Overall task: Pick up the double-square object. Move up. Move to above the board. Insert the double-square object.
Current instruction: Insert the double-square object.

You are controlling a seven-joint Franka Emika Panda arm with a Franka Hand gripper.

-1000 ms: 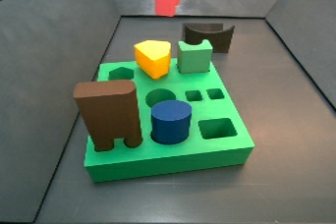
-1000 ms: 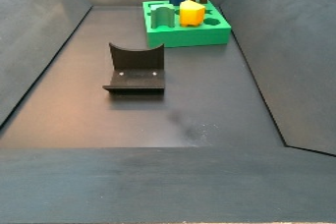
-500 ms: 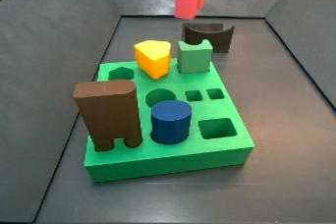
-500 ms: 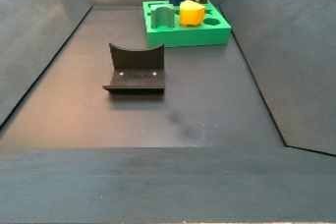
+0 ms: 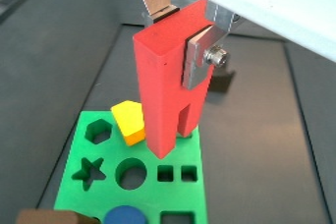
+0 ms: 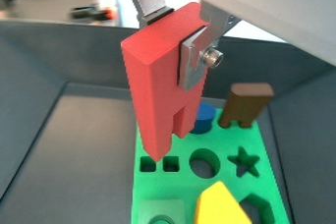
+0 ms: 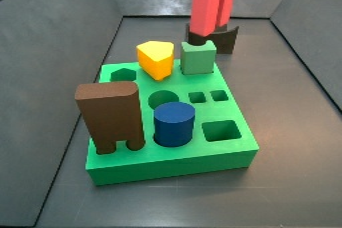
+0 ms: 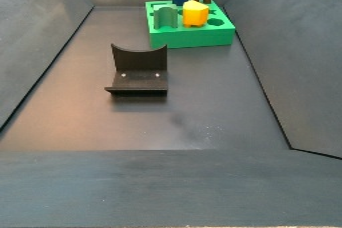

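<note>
My gripper (image 5: 180, 36) is shut on the top of the double-square object (image 5: 164, 81), a tall red block that hangs upright with its two square legs downward. It shows in both wrist views, and the gripper (image 6: 178, 36) grips the block (image 6: 160, 81) with one silver finger on each side. Below it lies the bright green board (image 5: 92, 135), with its two small square holes (image 5: 176, 175) near the legs' ends. In a side view the red block (image 7: 211, 2) hangs above the far side of the board (image 7: 174, 167); the gripper is out of frame there.
On the board stand a brown two-legged block (image 7: 110, 117), a blue cylinder (image 7: 174, 124), a yellow piece (image 7: 156, 59) and a pale green notched block (image 7: 199, 57). The dark fixture (image 8: 138, 69) stands on the floor apart from the board (image 8: 194, 34). Grey walls enclose the floor.
The red block has moved right and come lower in the side view, from the back wall toward the board's far side. Nothing on the board has moved.
</note>
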